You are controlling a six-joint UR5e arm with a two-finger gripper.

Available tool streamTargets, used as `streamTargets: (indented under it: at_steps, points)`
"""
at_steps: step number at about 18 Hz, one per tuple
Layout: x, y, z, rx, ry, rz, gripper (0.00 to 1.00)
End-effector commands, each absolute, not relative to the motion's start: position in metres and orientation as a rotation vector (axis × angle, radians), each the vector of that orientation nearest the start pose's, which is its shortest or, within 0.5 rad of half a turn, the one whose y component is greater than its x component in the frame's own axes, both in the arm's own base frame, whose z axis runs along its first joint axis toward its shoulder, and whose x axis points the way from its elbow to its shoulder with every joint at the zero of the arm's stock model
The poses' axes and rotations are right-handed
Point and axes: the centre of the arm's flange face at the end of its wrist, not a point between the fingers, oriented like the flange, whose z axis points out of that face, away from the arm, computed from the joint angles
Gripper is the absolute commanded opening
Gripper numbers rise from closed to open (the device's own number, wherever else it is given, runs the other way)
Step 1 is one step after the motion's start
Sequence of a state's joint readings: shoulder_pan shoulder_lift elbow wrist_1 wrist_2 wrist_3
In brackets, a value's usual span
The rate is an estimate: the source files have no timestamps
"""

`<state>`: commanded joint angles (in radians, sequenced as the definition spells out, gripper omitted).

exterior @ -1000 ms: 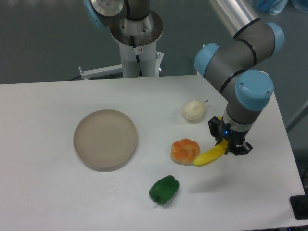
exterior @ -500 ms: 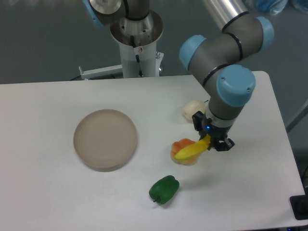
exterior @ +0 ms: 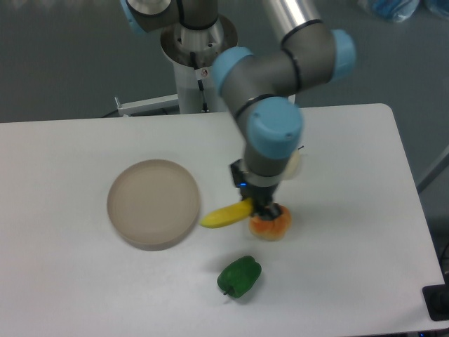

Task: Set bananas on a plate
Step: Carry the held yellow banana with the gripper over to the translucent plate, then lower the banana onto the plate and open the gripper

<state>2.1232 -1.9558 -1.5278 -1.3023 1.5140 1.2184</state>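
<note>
The white surface [exterior: 84,281] carries everything here. The arm [exterior: 270,91] reaches down from the top of the view over the middle of it, its wrist pointing at the surface.

The plate [exterior: 153,203] lies left of centre, flat and bare.

The orange-brown bread roll sits just under and to the right of the wrist, partly hidden by it. A green pepper [exterior: 239,276] lies nearer the front edge, apart from the others. A pale fruit [exterior: 295,166] shows only as a sliver behind the arm.

The fingers [exterior: 257,209] are closed narrowly on the right end of the banana [exterior: 226,216]. The banana points left, with its free tip just beside the plate's right rim; whether it overlaps the rim cannot be told. It appears held clear of the surface.
</note>
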Motion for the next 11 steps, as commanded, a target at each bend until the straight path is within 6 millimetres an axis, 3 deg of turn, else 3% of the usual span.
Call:
streamTargets:
  at_steps: [2, 5, 11]
  points:
    - [-0.192, 0.604, 0.312, -3.006, 0.938, -0.160, 0.00]
    - [-0.162, 0.625, 0.286, -3.013, 0.807, -0.124, 0.00]
    - [-0.123, 0.611, 0.245, -3.080, 0.819, -0.219, 0.02]
